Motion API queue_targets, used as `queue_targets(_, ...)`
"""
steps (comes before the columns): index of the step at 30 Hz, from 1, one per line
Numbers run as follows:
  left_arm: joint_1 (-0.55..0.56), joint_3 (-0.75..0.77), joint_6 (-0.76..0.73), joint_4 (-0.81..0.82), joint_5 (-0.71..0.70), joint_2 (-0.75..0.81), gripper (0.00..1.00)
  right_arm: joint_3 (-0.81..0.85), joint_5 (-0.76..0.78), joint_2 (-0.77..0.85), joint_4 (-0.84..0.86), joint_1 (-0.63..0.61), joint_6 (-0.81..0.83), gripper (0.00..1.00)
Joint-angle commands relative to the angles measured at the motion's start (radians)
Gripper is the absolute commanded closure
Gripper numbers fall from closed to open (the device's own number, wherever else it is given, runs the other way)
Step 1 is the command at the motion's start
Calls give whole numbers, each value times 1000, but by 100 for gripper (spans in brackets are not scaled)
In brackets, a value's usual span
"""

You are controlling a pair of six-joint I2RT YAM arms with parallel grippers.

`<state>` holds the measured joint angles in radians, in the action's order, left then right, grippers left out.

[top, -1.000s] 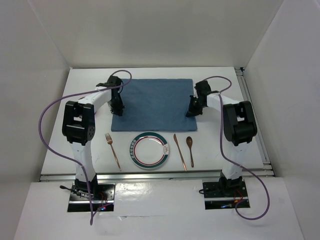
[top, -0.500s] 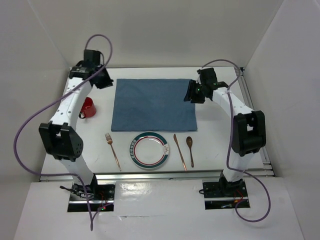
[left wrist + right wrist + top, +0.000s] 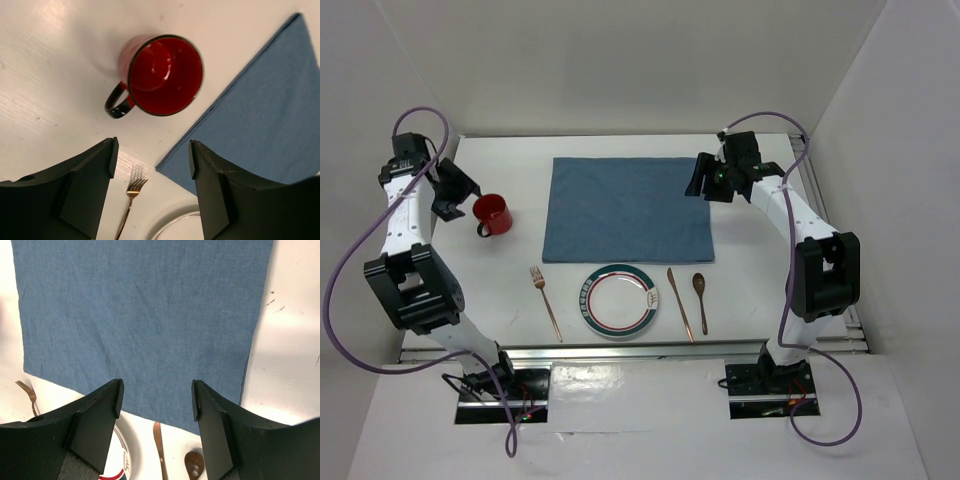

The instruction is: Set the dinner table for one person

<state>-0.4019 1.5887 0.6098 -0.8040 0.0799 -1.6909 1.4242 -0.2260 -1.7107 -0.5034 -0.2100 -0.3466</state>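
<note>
Hovering at the far left, your left gripper [image 3: 453,190] is standing with its jaws spread, gripping nothing, just beside the red mug [image 3: 495,214]. Your right gripper [image 3: 705,184] is hanging over the far right corner of the blue placemat [image 3: 628,208], jaws likewise apart and empty. The white table [image 3: 760,270] is stretching under both arms. Near you, fork [image 3: 546,303], plate [image 3: 617,300], knife [image 3: 680,304] and spoon [image 3: 701,300] are lying in a row, left to right.

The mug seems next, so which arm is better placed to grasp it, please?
Left: the left tool hovers open beside the mug; the right tool is across the placemat.
</note>
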Motion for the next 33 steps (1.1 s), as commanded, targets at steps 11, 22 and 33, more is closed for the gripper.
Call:
queue_targets(11, -46, -4, -1, 84, 72, -210, 37, -11, -24, 14, -23, -2, 6, 32)
queue_targets(22, -46, 42, -1, 97, 63, -296, 75, 21, -24, -15, -41, -2, 15, 30)
queue_targets(33, 12, 109, -67, 60, 130, -162, 100, 30, -33, -26, -41, -2, -3, 30)
